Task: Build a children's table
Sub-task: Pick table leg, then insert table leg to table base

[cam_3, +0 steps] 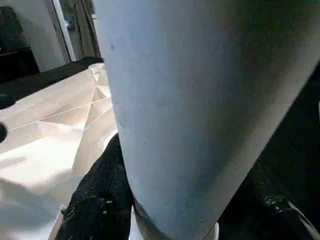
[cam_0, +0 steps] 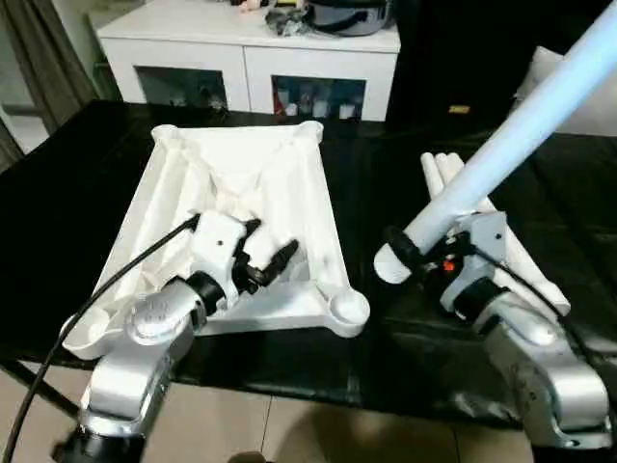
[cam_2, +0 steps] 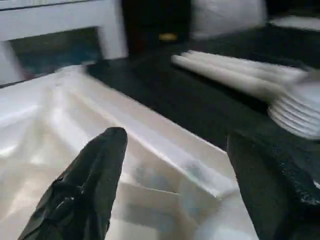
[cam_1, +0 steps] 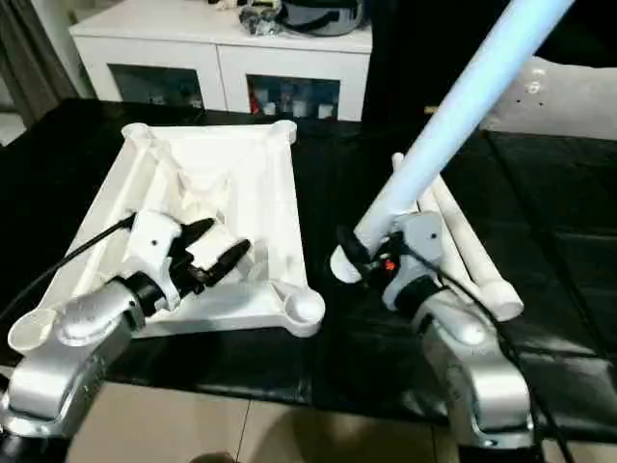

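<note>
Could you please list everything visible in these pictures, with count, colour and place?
table top: one, white, lying ribbed underside up on the black surface, left of centre.
held leg: one, white, slanting up and away, its thick end in the right gripper.
loose legs: three as far as can be told, white, lying together on the black surface behind the right gripper.
black surface: one, black, under all the parts.
cabinet: one, white with glass-fronted openings, behind the black surface.
cushion: one, white, far right at the back.
left gripper: black fingers open, above the near part of the table top.
right gripper: black fingers closed around the held leg.
</note>
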`<state>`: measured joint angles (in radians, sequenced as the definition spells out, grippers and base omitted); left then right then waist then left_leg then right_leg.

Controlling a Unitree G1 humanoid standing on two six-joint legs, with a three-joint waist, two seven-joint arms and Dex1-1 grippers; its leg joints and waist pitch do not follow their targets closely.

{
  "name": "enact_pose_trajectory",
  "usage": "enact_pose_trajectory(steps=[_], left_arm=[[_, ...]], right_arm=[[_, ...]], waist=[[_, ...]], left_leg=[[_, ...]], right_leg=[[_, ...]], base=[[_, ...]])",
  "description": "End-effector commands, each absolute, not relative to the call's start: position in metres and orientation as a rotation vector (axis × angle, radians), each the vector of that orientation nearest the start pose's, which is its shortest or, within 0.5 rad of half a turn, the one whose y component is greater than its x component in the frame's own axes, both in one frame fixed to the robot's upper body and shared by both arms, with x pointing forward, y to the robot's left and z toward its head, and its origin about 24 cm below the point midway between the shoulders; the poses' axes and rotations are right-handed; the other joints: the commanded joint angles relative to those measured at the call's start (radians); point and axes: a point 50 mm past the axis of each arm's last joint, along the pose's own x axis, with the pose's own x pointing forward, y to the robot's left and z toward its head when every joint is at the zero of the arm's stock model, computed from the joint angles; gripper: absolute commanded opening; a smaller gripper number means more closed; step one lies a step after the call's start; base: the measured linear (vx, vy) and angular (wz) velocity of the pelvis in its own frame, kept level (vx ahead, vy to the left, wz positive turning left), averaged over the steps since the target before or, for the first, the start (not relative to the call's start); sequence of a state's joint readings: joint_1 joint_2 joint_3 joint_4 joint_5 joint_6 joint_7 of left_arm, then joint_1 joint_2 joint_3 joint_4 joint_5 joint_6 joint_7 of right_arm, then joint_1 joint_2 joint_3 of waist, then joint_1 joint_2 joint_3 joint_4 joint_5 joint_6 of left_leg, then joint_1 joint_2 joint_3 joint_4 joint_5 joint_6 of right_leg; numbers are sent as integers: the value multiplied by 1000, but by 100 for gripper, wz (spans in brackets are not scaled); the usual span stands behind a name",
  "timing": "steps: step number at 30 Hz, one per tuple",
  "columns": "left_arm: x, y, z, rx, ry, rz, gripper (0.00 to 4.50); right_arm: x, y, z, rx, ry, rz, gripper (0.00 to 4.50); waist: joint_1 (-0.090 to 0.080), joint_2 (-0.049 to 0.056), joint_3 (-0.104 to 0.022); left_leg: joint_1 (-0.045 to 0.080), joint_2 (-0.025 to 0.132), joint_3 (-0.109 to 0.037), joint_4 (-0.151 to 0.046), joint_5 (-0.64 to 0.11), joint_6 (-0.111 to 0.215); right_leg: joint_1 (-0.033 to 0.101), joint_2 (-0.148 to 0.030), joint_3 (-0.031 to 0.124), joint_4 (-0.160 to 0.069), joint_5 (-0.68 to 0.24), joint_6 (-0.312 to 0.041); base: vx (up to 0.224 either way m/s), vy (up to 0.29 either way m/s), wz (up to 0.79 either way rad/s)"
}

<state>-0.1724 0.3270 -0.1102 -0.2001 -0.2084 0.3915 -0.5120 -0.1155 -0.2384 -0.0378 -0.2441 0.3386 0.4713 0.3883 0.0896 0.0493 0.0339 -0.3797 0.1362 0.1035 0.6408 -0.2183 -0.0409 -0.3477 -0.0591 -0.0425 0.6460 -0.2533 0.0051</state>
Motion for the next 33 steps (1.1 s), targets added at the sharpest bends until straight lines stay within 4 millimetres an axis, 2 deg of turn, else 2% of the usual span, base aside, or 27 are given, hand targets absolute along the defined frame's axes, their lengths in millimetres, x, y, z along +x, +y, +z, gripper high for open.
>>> enact_pose_trajectory(steps=[1, 2, 3, 4, 5, 7, 9, 11, 15, 19, 20, 21, 22, 23, 25, 28, 30, 31, 33], left_arm=[[268, 138, 88, 153, 168, -801, 354], [268, 140, 87, 165, 191, -828, 354], [268, 142, 86, 178, 214, -853, 354], [268, 143, 86, 190, 222, -872, 354], [269, 144, 86, 204, 233, -899, 354], [267, 146, 83, 270, 305, -991, 354], [264, 146, 79, 292, 363, -1061, 354], [265, 146, 79, 290, 376, -1086, 326], [269, 144, 80, 300, 371, -1117, 313], [279, 144, 75, 341, 425, -1120, 275], [279, 144, 74, 343, 431, -1124, 255], [279, 145, 72, 348, 443, -1135, 255], [280, 147, 68, 354, 467, -1161, 245], [280, 148, 66, 365, 468, -1173, 239], [281, 149, 64, 369, 471, -1185, 222], [284, 152, 61, 374, 485, -1206, 193], [286, 154, 59, 384, 497, -1208, 171], [288, 156, 57, 398, 499, -1204, 171], [289, 156, 57, 403, 499, -1203, 146]], right_arm=[[270, -162, 95, 112, 73, 473, 188], [271, -162, 93, 107, 91, 483, 188], [272, -162, 90, 97, 115, 497, 188], [272, -162, 89, 93, 124, 506, 188], [273, -162, 88, 96, 135, 519, 188], [275, -161, 88, 79, 142, 573, 188], [278, -161, 89, 66, 140, 594, 188], [280, -162, 89, 63, 138, 595, 188], [282, -161, 91, 72, 126, 618, 188], [278, -154, 90, 75, 150, 687, 188], [278, -155, 91, 76, 141, 677, 188], [280, -155, 92, 80, 124, 657, 188], [281, -155, 92, 88, 118, 649, 188], [280, -154, 92, 94, 119, 660, 188], [277, -152, 91, 92, 123, 692, 188], [273, -149, 90, 92, 120, 724, 188], [272, -149, 89, 98, 127, 722, 188], [272, -149, 88, 92, 127, 720, 188], [272, -150, 88, 91, 125, 719, 188]], waist=[[-4, 13, -40], [-10, 12, -32], [-10, 7, -29], [-9, 6, -29], [-7, 10, -31], [-5, 8, -34], [1, 9, -40], [4, 12, -41], [7, 10, -47], [11, 15, -54], [12, 14, -56], [13, 16, -59], [12, 18, -59], [11, 21, -55], [10, 19, -54], [10, 25, -50], [10, 28, -51], [9, 25, -50], [11, 26, -52]], left_leg=[[20, 70, -21, -108, -256, -32], [19, 68, -20, -115, -326, -46], [24, 65, -17, -118, -372, -56], [25, 65, -16, -118, -374, -54], [26, 66, -12, -117, -352, -52], [20, 68, -8, -117, -298, -38], [22, 68, -2, -113, -242, -23], [19, 69, 2, -112, -203, -12], [16, 69, 6, -109, -172, -3], [11, 69, 5, -103, -111, 14], [10, 69, 5, -102, -103, 15], [9, 69, 6, -99, -84, 18], [7, 68, 7, -98, -78, 21], [6, 69, 6, -101, -97, 19], [7, 71, 6, -105, -138, 12], [9, 74, 5, -109, -183, -2], [13, 76, 3, -111, -198, -10], [12, 76, 3, -113, -201, -11], [10, 75, 4, -111, -185, -10]], right_leg=[[27, -83, 42, -74, -51, -199], [25, -84, 46, -81, -150, -190], [21, -87, 50, -93, -251, -174], [21, -90, 52, -96, -283, -169], [18, -92, 56, -99, -298, -167], [19, -91, 57, -97, -269, -171], [14, -86, 55, -91, -205, -181], [16, -87, 54, -87, -157, -196], [18, -84, 50, -82, -82, -216], [22, -82, 47, -72, 19, -219], [21, -81, 46, -71, 31, -220], [19, -81, 46, -69, 61, -225], [18, -81, 45, -68, 78, -229], [17, -81, 45, -69, 61, -229], [18, -84, 46, -74, 10, -227], [16, -85, 48, -79, -40, -223], [13, -85, 48, -77, -45, -225], [14, -84, 48, -78, -41, -225], [15, -87, 49, -76, -19, -227]], base=[[-66, 9, -2], [-60, 2, -4], [-58, -1, -5], [-58, -1, -5], [0, 0, 0], [0, 0, 0], [0, 0, 0], [0, 0, 0], [0, 0, 0], [0, 0, 0], [0, 0, 0], [0, 0, 0], [0, 0, 0], [0, 0, 0], [0, 0, 0], [0, 0, 0], [0, 0, 0], [0, 0, 0], [0, 0, 0]])
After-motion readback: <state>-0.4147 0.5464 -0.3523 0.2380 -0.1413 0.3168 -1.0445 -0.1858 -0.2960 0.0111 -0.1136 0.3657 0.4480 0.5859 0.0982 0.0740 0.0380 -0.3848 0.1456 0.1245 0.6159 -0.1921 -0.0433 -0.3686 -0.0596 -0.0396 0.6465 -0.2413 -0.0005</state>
